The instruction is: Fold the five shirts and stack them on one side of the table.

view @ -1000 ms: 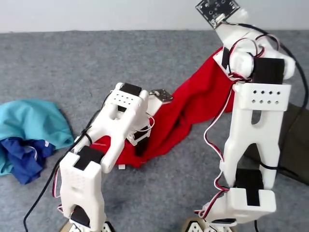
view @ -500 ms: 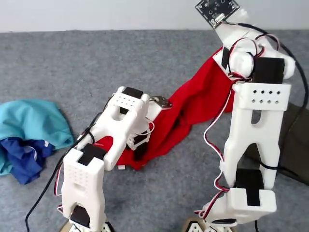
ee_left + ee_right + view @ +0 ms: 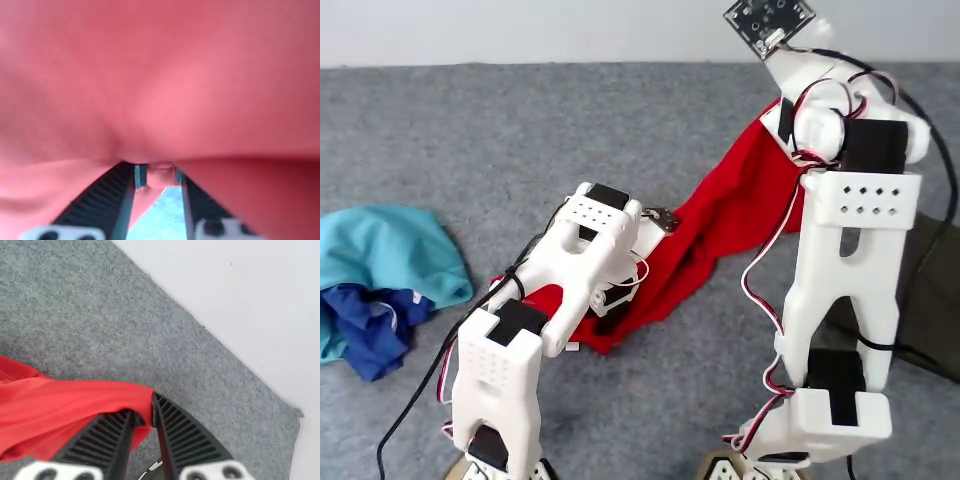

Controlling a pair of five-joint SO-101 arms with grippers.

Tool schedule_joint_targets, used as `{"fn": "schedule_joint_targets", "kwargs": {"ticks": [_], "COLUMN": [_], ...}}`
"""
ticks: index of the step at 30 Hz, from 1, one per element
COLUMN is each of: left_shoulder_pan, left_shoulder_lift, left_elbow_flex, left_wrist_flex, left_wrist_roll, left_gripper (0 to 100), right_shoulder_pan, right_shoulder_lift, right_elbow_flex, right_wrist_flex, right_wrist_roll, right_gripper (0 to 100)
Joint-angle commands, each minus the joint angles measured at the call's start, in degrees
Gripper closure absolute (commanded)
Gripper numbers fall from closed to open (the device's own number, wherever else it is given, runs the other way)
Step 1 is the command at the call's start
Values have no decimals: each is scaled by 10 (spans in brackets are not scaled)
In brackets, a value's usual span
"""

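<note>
Blanketing left claw [image 3: 155, 175]: red shirt [image 3: 730, 210]; pile [image 3: 380, 270] aside.

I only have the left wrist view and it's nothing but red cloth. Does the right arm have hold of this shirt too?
Observer: Yes. The right gripper is shut on an edge of the red shirt, raised above the table.
Operator: How does the shirt hang between the arms?
Observer: It slopes from the right gripper down to the left gripper, and its low end reaches the table by the left arm.
Operator: Where are the other shirts?
Observer: A teal shirt and a blue shirt lie crumpled together off to the left arm's side, apart from the red one.
</note>
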Motion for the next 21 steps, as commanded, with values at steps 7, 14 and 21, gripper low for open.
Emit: {"fn": "schedule_joint_targets", "kwargs": {"ticks": [7, 14, 21], "left_shoulder_pan": [-7, -112, -222], "left_shoulder_lift": [-182, -350, -450], "left_elbow_flex": [-27, -28, -35], "left_wrist_flex": [53, 53, 51], "left_wrist_roll": [5, 18, -11], "left_gripper": [986, 986, 986], "right_shoulder_pan": [7, 50, 62], "right_shoulder_lift": [-32, -35, -67], "right_elbow_flex": [-21, -23, -63], "right_wrist_flex": [-11, -15, -11], "right_wrist_roll": [3, 4, 5], "right_gripper": [990, 990, 990]}}
